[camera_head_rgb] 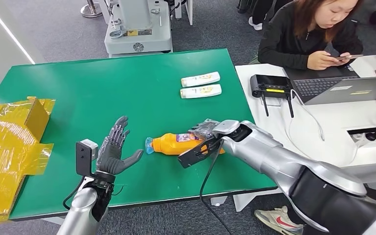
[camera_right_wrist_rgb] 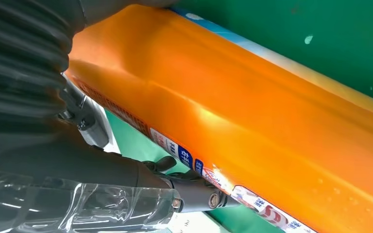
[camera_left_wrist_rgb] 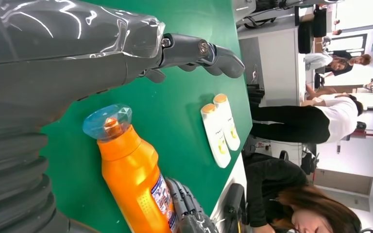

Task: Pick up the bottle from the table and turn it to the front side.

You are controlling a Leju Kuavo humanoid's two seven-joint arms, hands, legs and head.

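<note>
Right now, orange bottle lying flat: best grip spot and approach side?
Grip the orange bottle around its broad middle body, coming from above at the base end, where the right hand already sits. It lies on its side, cap toward the open left hand; the neck is narrow, the body offers wide flat faces.

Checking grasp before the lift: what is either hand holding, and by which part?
Right hand grips the orange bottle around its body, near the base; left hand holds nothing.
</note>
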